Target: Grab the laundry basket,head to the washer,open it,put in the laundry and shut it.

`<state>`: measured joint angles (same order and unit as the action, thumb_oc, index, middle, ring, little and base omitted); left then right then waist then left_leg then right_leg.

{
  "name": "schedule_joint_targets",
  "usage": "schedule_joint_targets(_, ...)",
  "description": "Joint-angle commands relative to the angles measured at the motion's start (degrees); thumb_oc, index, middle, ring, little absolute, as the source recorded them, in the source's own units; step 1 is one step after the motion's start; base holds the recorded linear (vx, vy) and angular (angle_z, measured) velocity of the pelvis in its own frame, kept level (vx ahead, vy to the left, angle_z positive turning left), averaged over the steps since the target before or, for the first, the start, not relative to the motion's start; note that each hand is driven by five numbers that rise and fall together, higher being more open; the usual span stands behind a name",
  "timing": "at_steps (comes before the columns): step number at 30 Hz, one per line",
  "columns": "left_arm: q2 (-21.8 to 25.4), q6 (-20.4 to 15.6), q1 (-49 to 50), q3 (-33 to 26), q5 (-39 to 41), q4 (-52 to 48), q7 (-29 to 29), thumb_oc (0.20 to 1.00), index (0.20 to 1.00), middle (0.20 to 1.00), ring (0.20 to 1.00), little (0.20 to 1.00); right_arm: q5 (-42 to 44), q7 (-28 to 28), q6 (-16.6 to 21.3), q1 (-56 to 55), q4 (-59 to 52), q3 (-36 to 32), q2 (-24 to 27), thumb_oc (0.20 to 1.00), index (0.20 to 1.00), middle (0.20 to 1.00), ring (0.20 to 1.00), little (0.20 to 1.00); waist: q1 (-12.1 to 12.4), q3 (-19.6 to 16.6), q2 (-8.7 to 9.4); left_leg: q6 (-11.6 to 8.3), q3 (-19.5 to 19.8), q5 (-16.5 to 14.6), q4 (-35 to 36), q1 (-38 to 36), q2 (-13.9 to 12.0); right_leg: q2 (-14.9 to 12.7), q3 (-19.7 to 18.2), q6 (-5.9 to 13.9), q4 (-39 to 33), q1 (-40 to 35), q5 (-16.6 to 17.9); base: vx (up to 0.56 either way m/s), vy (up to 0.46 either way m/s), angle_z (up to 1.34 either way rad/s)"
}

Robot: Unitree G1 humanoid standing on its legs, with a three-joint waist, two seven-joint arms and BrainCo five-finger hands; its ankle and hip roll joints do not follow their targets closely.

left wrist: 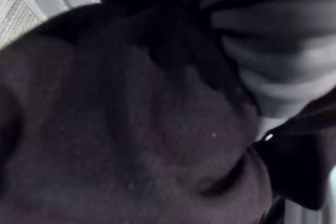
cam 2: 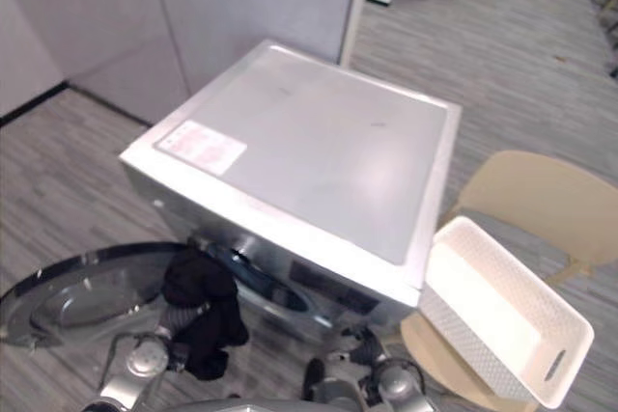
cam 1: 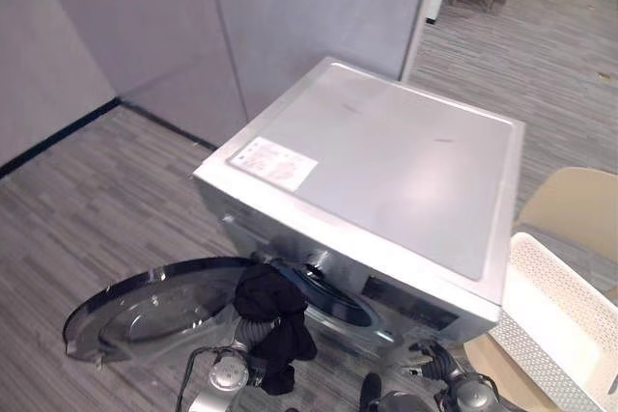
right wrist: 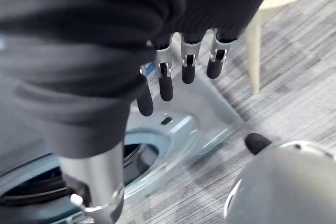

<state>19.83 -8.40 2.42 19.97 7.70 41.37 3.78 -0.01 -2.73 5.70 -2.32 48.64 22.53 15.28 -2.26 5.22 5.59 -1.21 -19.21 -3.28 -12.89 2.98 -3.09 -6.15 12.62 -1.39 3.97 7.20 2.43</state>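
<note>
Left hand (cam 1: 259,333) is clutching black garment (cam 1: 273,320) at washer (cam 1: 386,180) drum opening, 6 o'clock, fingers clamped on cloth; right hand (right wrist: 178,72) is hanging slack-fingered; garment's dangling tail is risking snagging on open door (cam 1: 154,306).

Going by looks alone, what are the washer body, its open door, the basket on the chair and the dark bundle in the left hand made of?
Washer: likely painted sheet metal, smooth silver-grey with a soft sheen.
Door: glossy dark ring around a clear pane, glass or plastic; it reflects light.
Basket: white plastic, matte, with perforated walls.
Bundle gripped by the left hand: black cloth, soft folds, fuzzy close-up in the left wrist view.
</note>
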Motion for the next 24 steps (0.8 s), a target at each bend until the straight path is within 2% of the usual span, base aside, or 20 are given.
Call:
schedule_joint_targets(1, -0.56, -3.20, -5.62, -0.26, -0.56, -3.17, 0.33, 0.200, 0.200, 0.200, 0.200, 0.200, -0.31, -1.65, 1.21, 4.61, -2.02, -2.37, 3.20, 1.000, 1.000, 1.000, 1.000, 1.000, -1.04, 3.61, -1.12, -2.42, 10.90, 0.13, 7.12, 2.63, -0.75, 0.08, -1.38, 6.08, -1.00, -4.91, -6.93, 0.01, 0.056, -1.01)
schedule_joint_targets(3, -0.90, -3.02, -6.80, 0.65, -0.75, -3.19, 0.43, 0.200, 0.200, 0.200, 0.200, 0.200, -0.07, -1.76, 1.21, 4.39, -1.57, -2.94, 3.19, 1.000, 1.000, 1.000, 1.000, 1.000, -2.13, 4.07, -1.32, -2.20, 9.36, 0.17, 6.18, 4.20, -1.15, -0.51, -2.30, 6.39, -0.60, -3.95, -6.75, 0.00, 0.142, -0.58)
schedule_joint_targets(4, -1.02, -3.00, -6.86, 0.75, -0.76, -3.65, 0.55, 0.200, 0.200, 0.200, 0.200, 0.200, -0.26, -1.87, 0.83, 4.66, -0.59, -2.76, 3.19, 1.000, 1.000, 1.000, 1.000, 1.000, -2.74, 4.78, -1.87, -1.30, 7.99, -0.83, 7.32, 3.42, -1.00, -0.30, -4.77, 6.98, 0.53, -2.22, -6.90, -0.02, 0.178, -0.33)
schedule_joint_targets(6, -0.77, -3.31, -7.46, 0.78, -0.71, -3.78, 0.98, 0.200, 0.200, 0.200, 0.200, 0.200, -0.06, -2.04, 0.86, 5.02, -0.49, -2.72, 3.02, 1.000, 1.000, 1.000, 1.000, 1.000, -3.11, 5.24, -1.76, -0.99, 7.37, -0.93, 7.22, 4.07, -0.77, -0.47, -5.80, 7.31, 1.43, -0.57, -6.49, -0.05, 0.168, -0.58)
schedule_joint_targets(9, 0.42, -3.88, -9.26, 1.01, -0.75, -5.17, 2.05, 0.200, 0.200, 0.200, 0.200, 0.200, 0.29, -2.32, 0.67, 6.88, -0.66, -2.02, 2.30, 1.000, 1.000, 1.000, 1.000, 1.000, -3.79, 7.60, -1.11, 0.27, 3.48, -1.99, 6.58, 5.41, -0.33, -0.83, -9.08, 8.65, 5.38, 5.02, -5.16, -0.14, 0.191, -1.00)
schedule_joint_targets(11, 1.33, -4.47, -11.78, 1.01, -0.05, -5.75, 3.59, 0.200, 0.200, 0.200, 0.200, 0.200, 1.77, -2.80, 1.05, 8.48, -1.13, -1.80, 1.60, 1.000, 1.000, 1.000, 1.000, 1.000, -3.68, 9.93, -0.59, 0.87, 0.94, -2.28, 5.28, 7.83, -0.75, -1.65, -9.25, 9.27, 9.85, 10.10, -4.01, -0.22, 0.121, -0.86)
schedule_joint_targets(12, 1.60, -4.52, -12.69, 1.04, 0.15, -6.03, 3.91, 0.200, 0.200, 0.200, 0.200, 0.200, 2.35, -3.02, 1.03, 8.58, -1.39, -1.88, 1.44, 1.000, 1.000, 1.000, 1.000, 1.000, -3.60, 10.78, -0.66, 0.83, 0.83, -3.80, 4.26, 8.35, -1.11, -2.08, -8.54, 9.62, 12.03, 11.13, -5.18, -0.28, 0.039, -0.53)
schedule_joint_targets(13, 2.19, -5.03, -15.37, 1.43, 0.37, -7.22, 5.16, 0.200, 0.200, 0.200, 0.200, 0.200, 3.61, -3.70, 1.41, 9.33, -1.47, -2.29, 1.18, 1.000, 1.000, 1.000, 1.000, 1.000, -3.35, 12.27, -0.25, 1.22, 0.38, -4.73, 0.58, 12.47, -1.69, -3.00, -6.37, 9.00, 15.02, 13.48, -5.71, -0.18, 0.008, -0.40)
schedule_joint_targets(14, 2.20, -5.03, -15.41, 1.44, 0.38, -7.21, 5.16, 0.200, 0.200, 0.200, 0.200, 0.200, 3.61, -3.70, 1.42, 9.37, -1.46, -2.31, 1.17, 1.000, 1.000, 1.000, 1.000, 1.000, -3.38, 12.23, -0.27, 1.23, 0.43, -4.83, 0.37, 12.66, -1.74, -2.99, -6.33, 9.00, 15.08, 13.58, -5.74, -0.26, -0.071, -0.20)
schedule_joint_targets(16, 2.98, -5.42, -17.82, 1.90, 0.63, -8.81, 6.04, 0.200, 0.200, 0.200, 0.200, 0.200, 5.24, -4.51, 1.99, 9.49, -2.31, -2.98, 1.34, 1.000, 1.000, 1.000, 1.000, 1.000, -3.07, 13.92, 0.38, 1.38, 1.39, -5.79, -5.81, 18.23, -2.70, -2.50, -6.54, 7.68, 17.43, 16.07, -7.15, -0.19, -0.105, 0.00)
schedule_joint_targets(17, 3.23, -5.76, -18.33, 1.57, 0.97, -9.88, 6.45, 0.200, 0.200, 0.200, 0.200, 0.200, 5.82, -4.89, 2.22, 9.42, -2.53, -3.15, 1.52, 1.000, 1.000, 1.000, 1.000, 1.000, -2.68, 14.53, 0.41, 1.85, 2.13, -6.56, -8.99, 20.86, -3.61, -2.04, -6.75, 6.83, 19.85, 18.35, -8.48, -0.23, -0.132, 0.16)
schedule_joint_targets(18, 3.35, -6.00, -19.50, 1.44, 1.60, -11.30, 7.32, 0.200, 0.200, 0.200, 0.200, 0.200, 7.34, -5.32, 2.64, 9.68, -2.41, -3.41, 1.47, 1.000, 1.000, 1.000, 1.000, 1.000, -2.01, 14.88, 0.38, 2.24, 3.14, -8.34, -15.70, 25.87, -5.42, -1.84, -5.66, 5.45, 25.70, 23.83, -10.97, -0.15, -0.090, 0.19)
schedule_joint_targets(20, 3.22, -5.91, -19.82, 1.45, 1.59, -11.87, 7.48, 0.200, 0.200, 0.200, 0.200, 0.200, 7.90, -5.47, 3.09, 9.68, -2.62, -3.59, 1.43, 1.000, 1.000, 1.000, 1.000, 1.000, -2.01, 14.79, 0.30, 2.22, 3.99, -9.25, -18.97, 28.30, -6.31, -1.63, -5.24, 5.08, 27.99, 25.80, -12.20, -0.08, -0.113, 0.12)
schedule_joint_targets(22, 3.10, -5.90, -25.05, 2.81, 1.31, -13.33, 9.65, 0.200, 0.200, 0.200, 0.200, 0.200, 11.30, -6.55, 4.25, 10.78, -2.61, -4.74, 1.01, 1.000, 1.000, 1.000, 1.000, 1.000, -2.30, 14.69, 0.27, 2.44, 7.54, -12.61, -30.56, 38.53, -8.20, -2.42, -3.20, 3.99, 38.89, 34.55, -16.73, -0.11, -0.177, 0.29)
schedule_joint_targets(24, 3.12, -5.90, -26.64, 3.47, 0.94, -13.71, 10.19, 0.200, 0.200, 0.200, 0.200, 0.200, 11.46, -6.66, 4.51, 11.15, -2.65, -4.57, 1.07, 1.000, 1.000, 1.000, 1.000, 1.000, -2.34, 14.58, 0.19, 2.64, 8.51, -13.47, -33.29, 41.31, -8.30, -2.73, -2.57, 3.63, 41.67, 36.93, -17.82, -0.06, -0.070, 0.38)
